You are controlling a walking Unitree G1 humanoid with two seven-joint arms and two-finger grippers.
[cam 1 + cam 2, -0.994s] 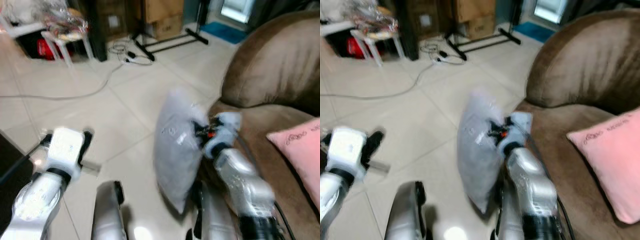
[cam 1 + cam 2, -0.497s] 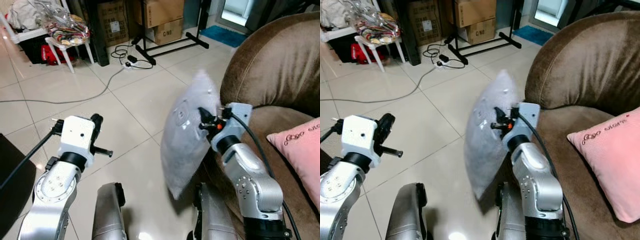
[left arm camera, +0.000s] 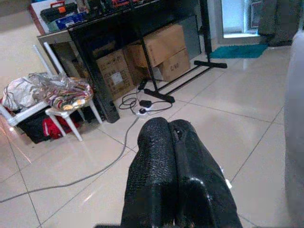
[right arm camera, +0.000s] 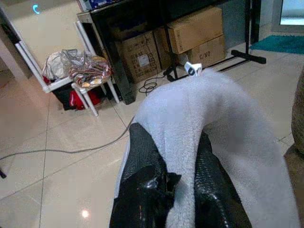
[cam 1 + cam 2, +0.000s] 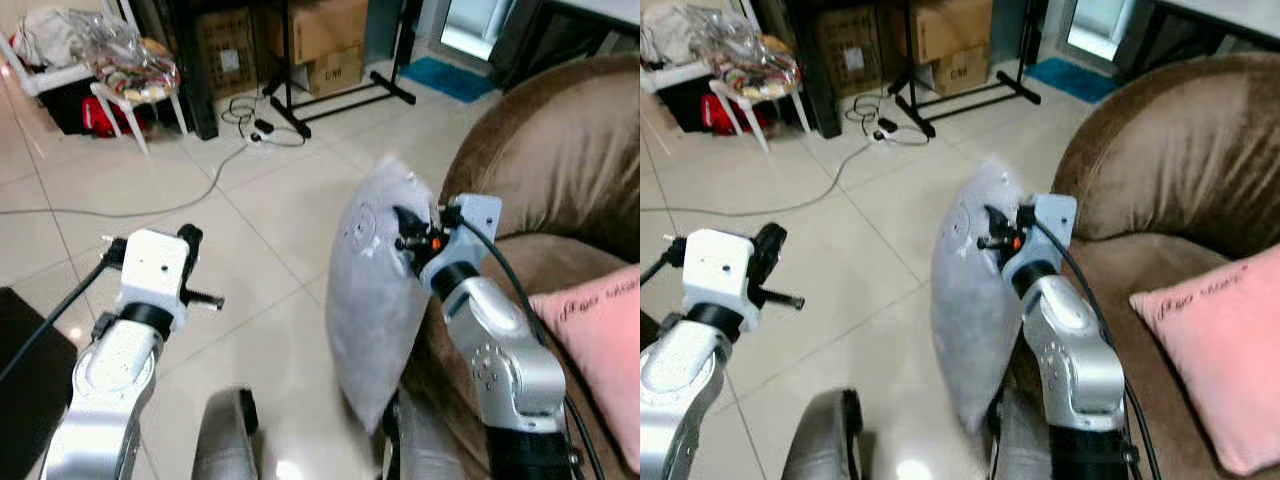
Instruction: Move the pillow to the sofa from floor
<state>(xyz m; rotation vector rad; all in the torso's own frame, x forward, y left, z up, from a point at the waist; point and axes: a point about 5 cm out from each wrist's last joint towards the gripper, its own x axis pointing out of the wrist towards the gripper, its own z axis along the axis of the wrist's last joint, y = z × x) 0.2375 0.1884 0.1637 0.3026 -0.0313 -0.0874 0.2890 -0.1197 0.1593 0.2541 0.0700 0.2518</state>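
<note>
We see right gripper point(image 4: 175, 199) pinching grey pillow point(image 5: 375, 300) by top edge, pillow dangling below it over tile floor point(image 5: 270, 200), brown sofa point(image 5: 560, 170) just beside. Left gripper point(image 3: 175, 175) pressed together, holding nothing.

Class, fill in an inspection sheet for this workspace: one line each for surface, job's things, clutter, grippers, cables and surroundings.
Surface: pale tiled floor, glossy.
Job's things: grey pillow held off the floor, beside the brown sofa, not yet on it.
Clutter: pink cushion lying on the sofa seat; white chair piled with bags.
Grippers: right gripper shut on the grey pillow; left gripper shut, holding nothing, over the floor.
Cables: grey cord running across the tiles to a plug strip.
Surroundings: cardboard boxes, black stand, teal mat.
</note>
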